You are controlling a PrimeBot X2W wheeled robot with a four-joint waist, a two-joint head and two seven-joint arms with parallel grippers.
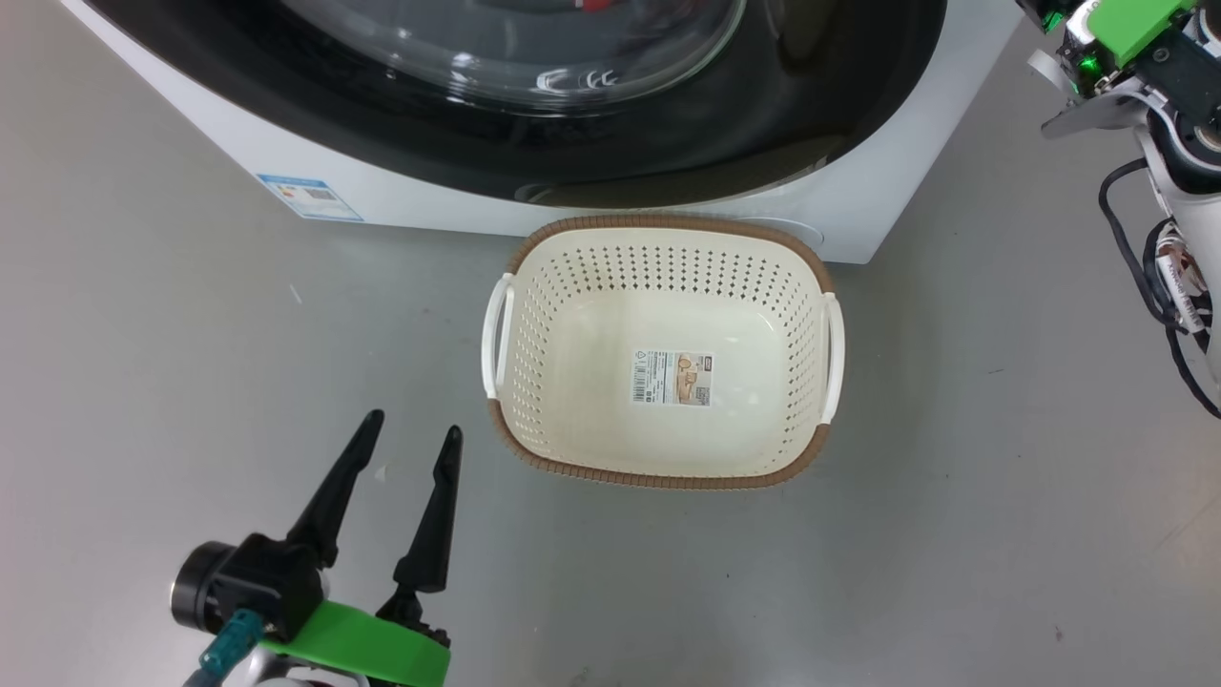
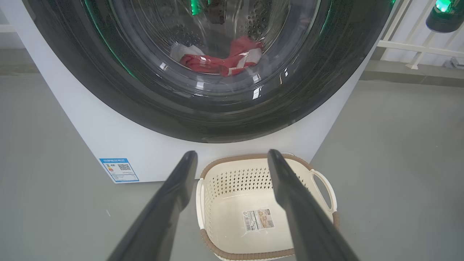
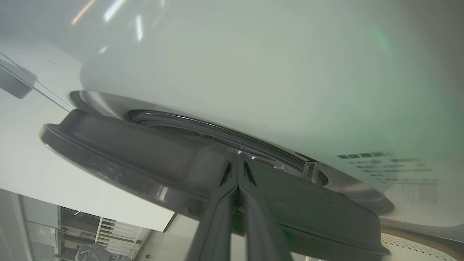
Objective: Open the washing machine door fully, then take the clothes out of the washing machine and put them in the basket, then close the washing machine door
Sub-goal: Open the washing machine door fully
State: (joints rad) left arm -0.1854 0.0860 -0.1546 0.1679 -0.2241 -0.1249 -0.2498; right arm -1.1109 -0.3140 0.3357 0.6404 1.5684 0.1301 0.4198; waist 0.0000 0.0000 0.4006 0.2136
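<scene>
The washing machine (image 1: 401, 196) is a white box with its glossy black door (image 1: 668, 143) facing me. Through the glass, red and white clothes (image 2: 221, 61) lie in the steel drum. The cream basket (image 1: 658, 479) stands on the floor just before the machine, with nothing in it but a paper label. My left gripper (image 1: 415, 424) hovers open to the basket's left, its fingers (image 2: 170, 203) pointing at the machine. My right gripper (image 3: 237, 159) is shut, its tips pressed against the grey back of the door (image 3: 127, 156), whose edge stands a little off the white front (image 3: 253, 72).
A blue label (image 1: 310, 198) marks the machine's lower front. My right arm (image 1: 1145, 57), with its dark cables, reaches in at the machine's right side. Grey floor surrounds the basket. A white railing (image 2: 417, 45) stands behind on the right.
</scene>
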